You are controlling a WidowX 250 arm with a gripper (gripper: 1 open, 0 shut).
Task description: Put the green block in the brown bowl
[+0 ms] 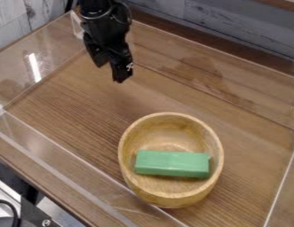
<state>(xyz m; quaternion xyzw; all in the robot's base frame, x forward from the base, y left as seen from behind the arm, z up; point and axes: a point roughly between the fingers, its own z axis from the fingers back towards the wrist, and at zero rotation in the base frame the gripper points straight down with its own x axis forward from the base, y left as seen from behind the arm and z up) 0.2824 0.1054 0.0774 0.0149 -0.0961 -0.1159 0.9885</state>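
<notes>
I see the green block [173, 164] lying inside the brown bowl [170, 197]. My claw [111, 76] hangs well apart from both, its fingers spread.

From where I sit, my arm [104, 31] shows up black to very dark grey, small on my feed, so I only get its broad shapes. The upper part looks bulky and blocky, made of several angular pieces packed together, with a few paler grey glints along the edges. Lower down it breaks up into thinner, jagged parts, and these end in the gripper [118, 73], which is just as dark and has narrow, knobbly fingers. I can't make out any single screw, cable or marking on it; the dark parts run into one another. The top of the arm is cut off by the edge of my view.
</notes>
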